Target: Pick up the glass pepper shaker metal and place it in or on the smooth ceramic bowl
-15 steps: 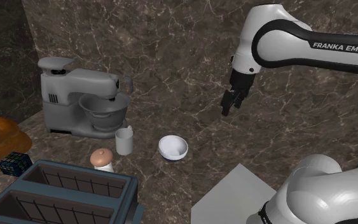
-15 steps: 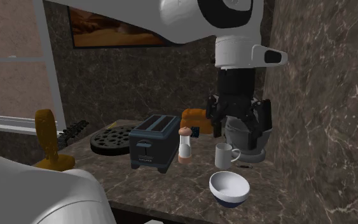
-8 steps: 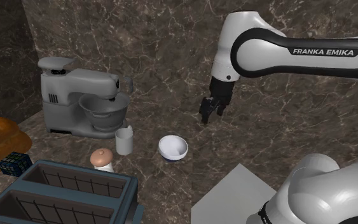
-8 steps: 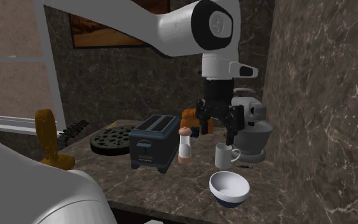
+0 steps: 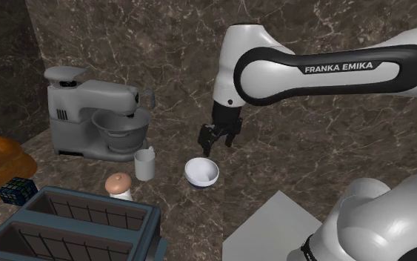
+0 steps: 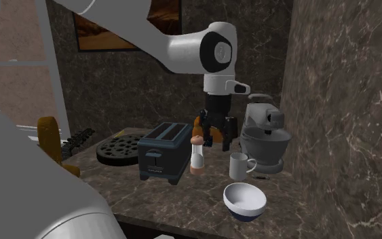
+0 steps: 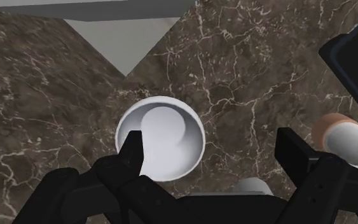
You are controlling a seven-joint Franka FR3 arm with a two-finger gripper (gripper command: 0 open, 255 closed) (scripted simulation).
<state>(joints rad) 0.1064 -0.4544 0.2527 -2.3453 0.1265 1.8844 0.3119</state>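
on my bench i count one pepper shaker, one white bowl, one mug, one mixer and one toaster. the shaker stands upright beside the toaster, apart from the bowl. my arm bends downward; my tool hangs above the bowl, spread and empty.

Overall: dim, even light over the dark marble counter.
Brightest: glossy white robot arm, with a soft sheen.
Shadows: faint shading inside the white round bowl.
Focus: sharp everywhere.
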